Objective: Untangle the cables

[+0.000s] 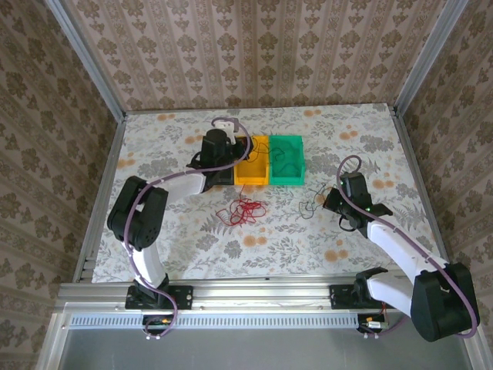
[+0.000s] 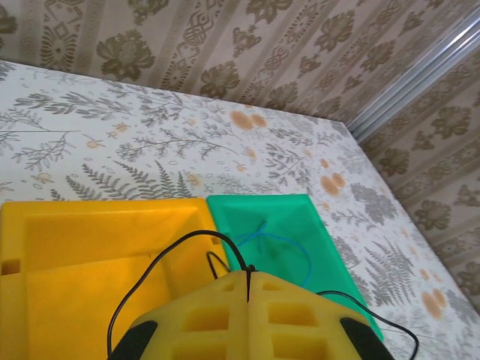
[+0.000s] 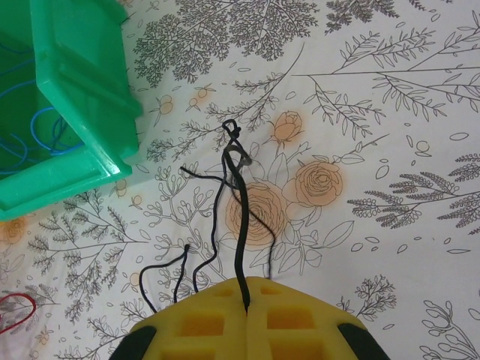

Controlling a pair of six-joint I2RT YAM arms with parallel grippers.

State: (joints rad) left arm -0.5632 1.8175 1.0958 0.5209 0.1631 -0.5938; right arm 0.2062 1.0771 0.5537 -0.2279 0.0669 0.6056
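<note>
Table point(image 1: 154, 154) holds yellow bin point(image 1: 252, 182), green bin point(image 1: 286, 183), red cable point(image 1: 246, 210), black cable point(image 1: 312, 205).

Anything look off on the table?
Red cable lies in a loose tangle on the table, in front of the yellow bin. The black cable pinched in the right gripper is knotted at its far end. Nothing spilled or damaged.

the yellow bin point(image 1: 252, 180) and green bin point(image 1: 286, 180) are sitting mid-table, blocking the middle. the left arm point(image 1: 166, 189) is hanging across that side. the red cable point(image 1: 246, 210) and black cable point(image 1: 310, 205) are cluttering the front. the table point(image 1: 154, 135) is lying open behind the bins and along the near edge.
</note>
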